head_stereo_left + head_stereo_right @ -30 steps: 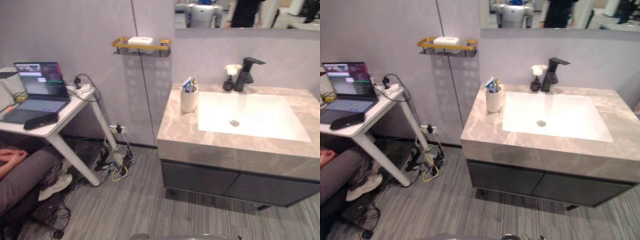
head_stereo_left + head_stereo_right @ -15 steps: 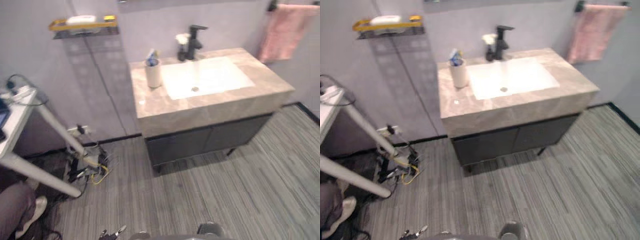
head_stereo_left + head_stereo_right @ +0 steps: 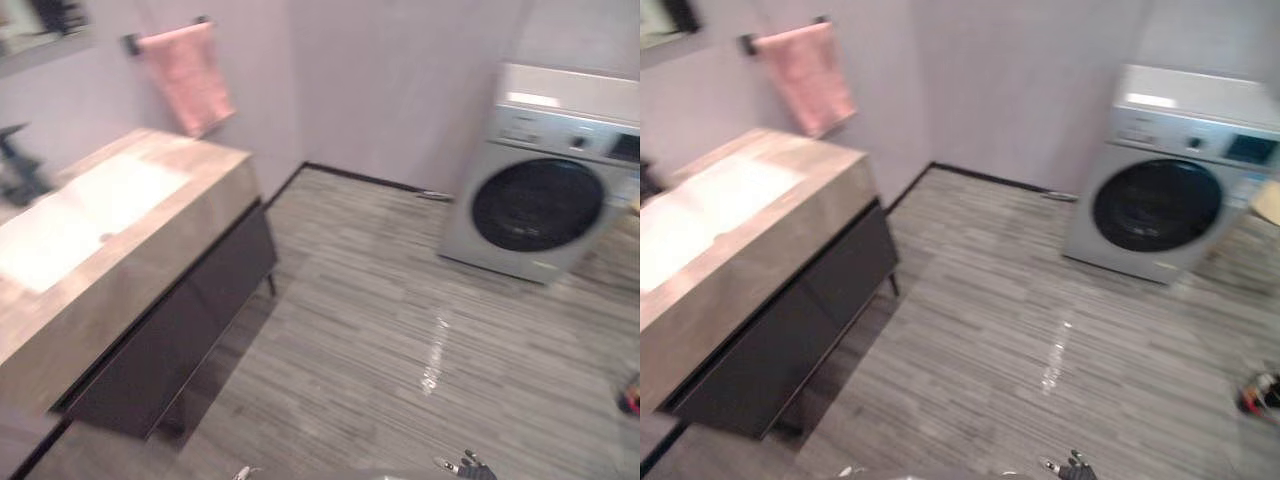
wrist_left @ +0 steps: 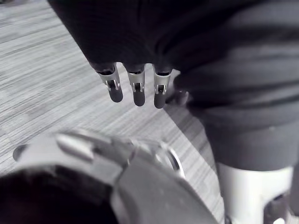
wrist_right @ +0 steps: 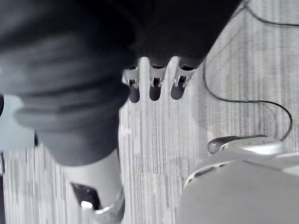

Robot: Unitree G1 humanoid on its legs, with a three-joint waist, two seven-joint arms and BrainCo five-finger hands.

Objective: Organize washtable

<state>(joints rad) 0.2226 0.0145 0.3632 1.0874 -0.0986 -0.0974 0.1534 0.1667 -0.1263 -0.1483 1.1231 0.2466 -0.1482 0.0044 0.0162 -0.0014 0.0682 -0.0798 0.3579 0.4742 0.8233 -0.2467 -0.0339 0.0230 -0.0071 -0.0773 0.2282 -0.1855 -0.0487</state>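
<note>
While the left hand (image 4: 138, 91) hangs over the grey striped floor (image 4: 56, 79) with its fingers loosely straight and nothing between them, the right hand (image 5: 155, 86) hangs the same way, fingers relaxed and empty. At the left of the scene stands the counter (image 3: 140, 255), a marbled stone top with a white sink (image 3: 70, 215) sunk into it and a dark cabinet (image 3: 170, 350) beneath. A black faucet (image 3: 18, 165) rises at the sink's far-left edge. On the wall past the counter's far end, a pink towel (image 3: 190, 75) hangs from a dark rail. Far right, a washing machine (image 3: 545, 190) stands against the wall.
</note>
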